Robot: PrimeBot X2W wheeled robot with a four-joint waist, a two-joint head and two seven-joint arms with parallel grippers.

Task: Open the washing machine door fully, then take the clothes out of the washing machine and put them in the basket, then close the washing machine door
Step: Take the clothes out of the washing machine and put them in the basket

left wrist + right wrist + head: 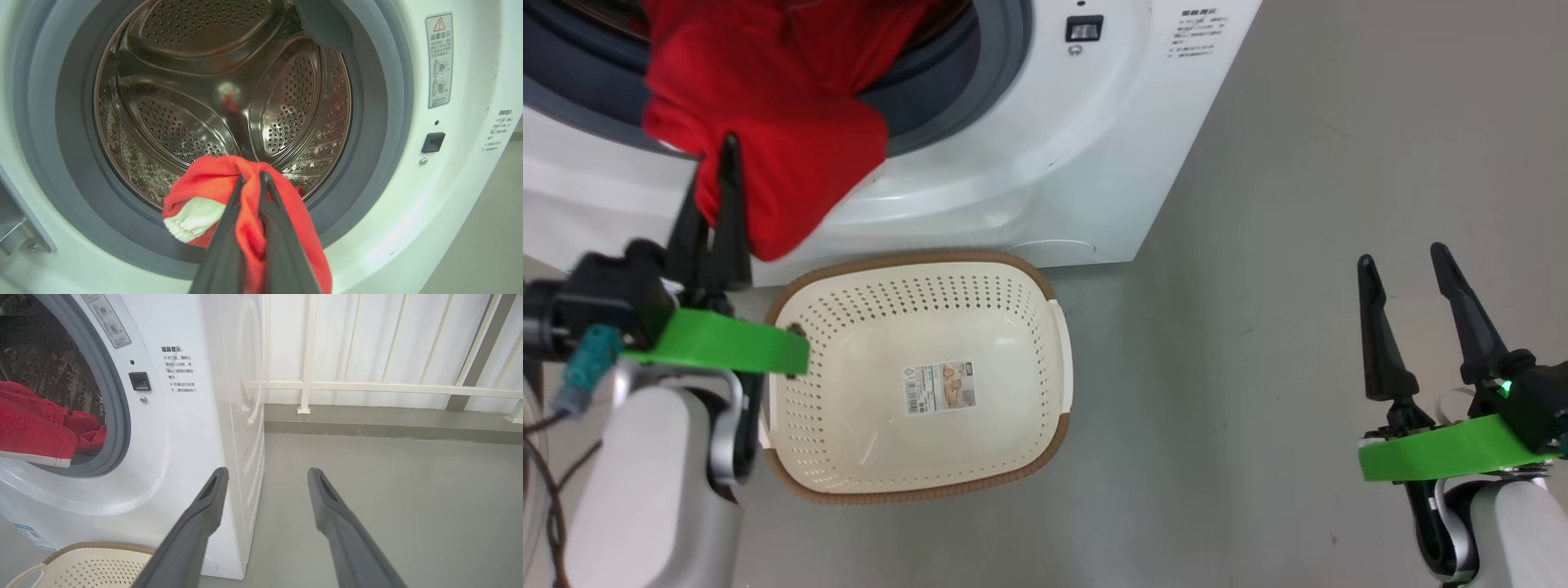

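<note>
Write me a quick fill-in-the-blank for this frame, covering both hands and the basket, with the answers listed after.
1. The left hand is shut on a ____ garment with a white part.
2. The right hand is ____ and holds nothing.
3. The basket in front of the washing machine holds ____ garments.
Missing words: red; open; no.

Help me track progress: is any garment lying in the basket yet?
No: the basket holds just its label sticker; the red clothes hang at the washing machine mouth, pinched by the left gripper.
</note>
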